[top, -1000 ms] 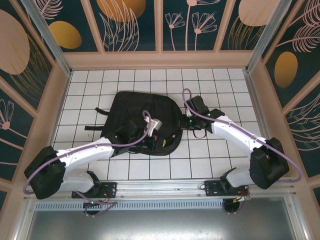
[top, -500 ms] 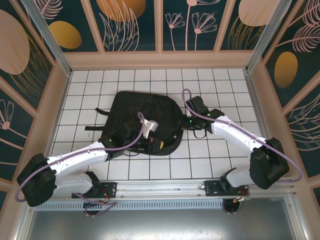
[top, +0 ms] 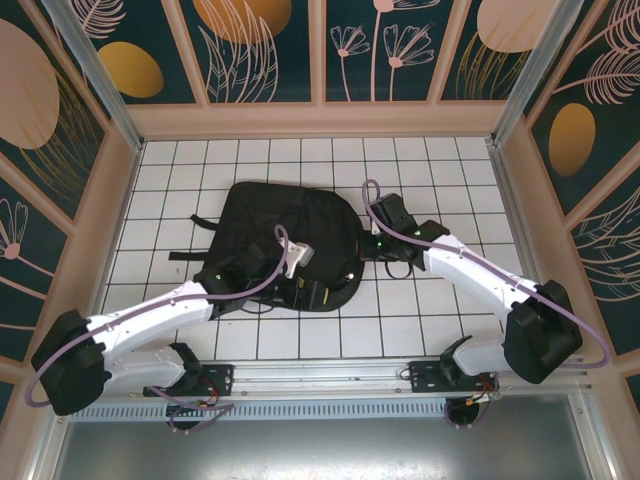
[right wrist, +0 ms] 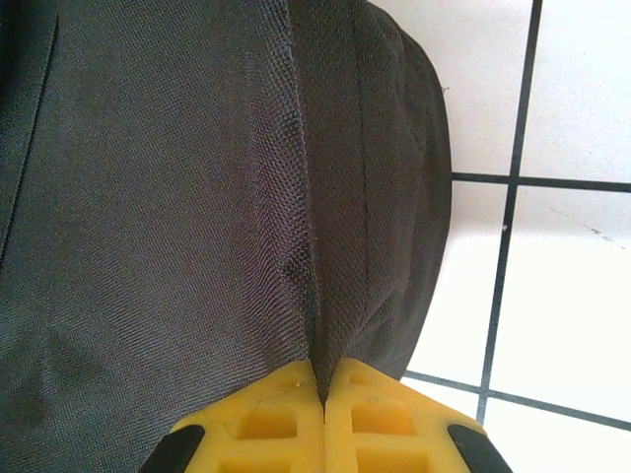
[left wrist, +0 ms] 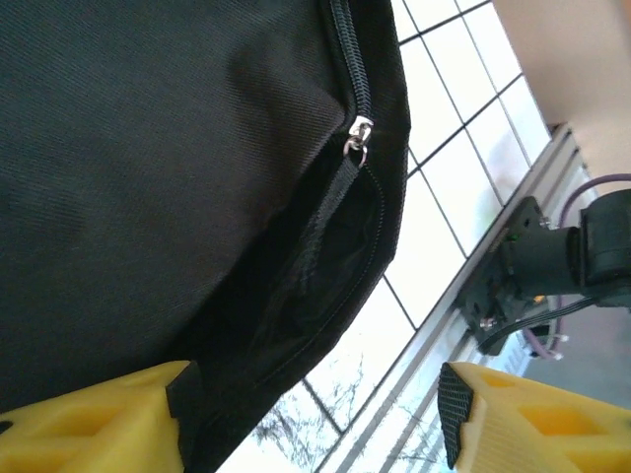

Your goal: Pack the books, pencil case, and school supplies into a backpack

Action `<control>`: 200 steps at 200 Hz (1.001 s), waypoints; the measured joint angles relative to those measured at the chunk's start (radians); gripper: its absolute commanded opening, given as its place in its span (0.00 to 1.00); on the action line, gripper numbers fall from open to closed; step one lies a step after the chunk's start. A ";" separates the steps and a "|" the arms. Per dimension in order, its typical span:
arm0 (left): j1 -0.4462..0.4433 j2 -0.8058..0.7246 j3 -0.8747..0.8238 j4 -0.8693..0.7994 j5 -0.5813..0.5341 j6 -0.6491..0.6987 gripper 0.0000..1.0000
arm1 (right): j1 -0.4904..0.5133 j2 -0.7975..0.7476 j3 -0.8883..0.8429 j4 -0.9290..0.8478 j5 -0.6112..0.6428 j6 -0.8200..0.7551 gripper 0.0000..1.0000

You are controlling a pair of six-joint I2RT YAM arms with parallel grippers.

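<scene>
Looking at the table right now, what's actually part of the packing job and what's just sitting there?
Part of the job:
- backpack
- its zip slider
- left fingers, open at the bag's edge
- right fingers, shut on the bag's fabric

Just there:
- white tiled table
- metal rail at the near edge

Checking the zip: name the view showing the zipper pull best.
Left wrist: the zipper pull is close and sharp. Top external shows the whole backpack, pull too small; right wrist shows bare fabric.
</scene>
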 measured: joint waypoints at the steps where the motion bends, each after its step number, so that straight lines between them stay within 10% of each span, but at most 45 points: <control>1: 0.000 -0.002 0.002 -0.005 -0.003 0.002 0.70 | 0.000 -0.001 0.000 0.000 0.000 -0.001 0.00; 114: 0.015 0.296 0.370 -0.265 -0.270 0.282 0.69 | 0.018 -0.117 -0.040 0.083 -0.050 -0.109 0.00; 200: 0.003 0.303 0.359 -0.275 -0.232 0.426 0.76 | 0.018 -0.117 -0.040 0.083 -0.068 -0.108 0.00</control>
